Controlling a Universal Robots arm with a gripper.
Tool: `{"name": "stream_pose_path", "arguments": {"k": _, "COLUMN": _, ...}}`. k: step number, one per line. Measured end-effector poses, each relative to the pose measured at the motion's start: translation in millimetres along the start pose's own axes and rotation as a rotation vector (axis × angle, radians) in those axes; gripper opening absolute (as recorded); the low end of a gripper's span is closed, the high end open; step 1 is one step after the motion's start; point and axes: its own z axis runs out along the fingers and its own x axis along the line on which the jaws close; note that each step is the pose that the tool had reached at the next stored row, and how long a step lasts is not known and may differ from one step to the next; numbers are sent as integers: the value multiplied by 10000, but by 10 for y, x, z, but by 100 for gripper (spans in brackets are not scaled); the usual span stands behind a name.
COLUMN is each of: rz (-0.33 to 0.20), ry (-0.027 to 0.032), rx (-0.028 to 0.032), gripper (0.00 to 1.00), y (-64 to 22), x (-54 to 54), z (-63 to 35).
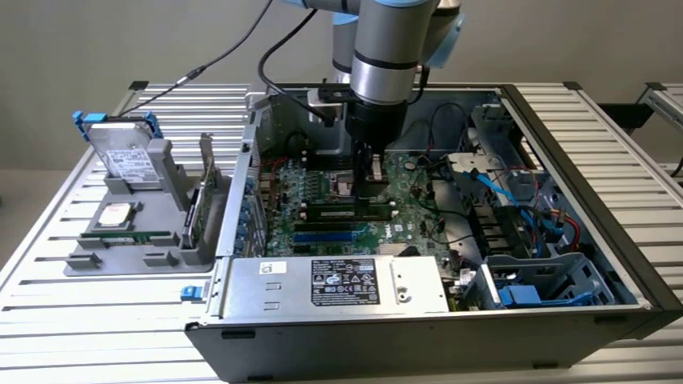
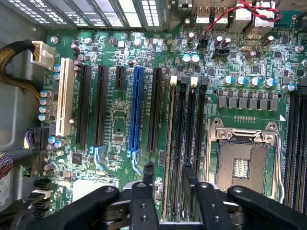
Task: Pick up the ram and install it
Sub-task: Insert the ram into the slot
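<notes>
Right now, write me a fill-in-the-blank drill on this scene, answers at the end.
The tool hangs inside the computer ___, over the motherboard.
Among black expansion slots, one long slot is ___.
The processor socket holds no chip: it is ___.
The hard drive stands in the grey tray on the exterior view's ___.
Missing words: case, blue, empty, left.
</notes>
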Motion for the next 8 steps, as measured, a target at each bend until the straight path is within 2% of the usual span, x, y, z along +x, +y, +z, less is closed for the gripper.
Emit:
{"name": "stream_pose_path", "arguments": {"k": 1, "rz": 0, "ry": 1, "rx": 0, "gripper": 31, "y": 0, "x": 0, "z": 0}}
{"name": "stream_pose_path", "arguments": {"k": 3, "rz": 0, "ry": 0, "rx": 0, "gripper": 19, "y": 0, "x": 0, "z": 0}}
{"name": "stream_pose_path", "arguments": {"k": 4, "rz": 0, "ry": 1, "rx": 0, "gripper": 19, "y": 0, "x": 0, "z": 0}}
{"name": "stream_pose_path", "arguments": {"k": 5, "rz": 0, "ry": 1, "rx": 0, "gripper": 13, "y": 0, "x": 0, "z": 0}}
{"name": "stream_pose_path", "arguments": {"k": 8, "rz": 0, "ry": 1, "rx": 0, "gripper": 10, "y": -2, "x": 0, "z": -1}}
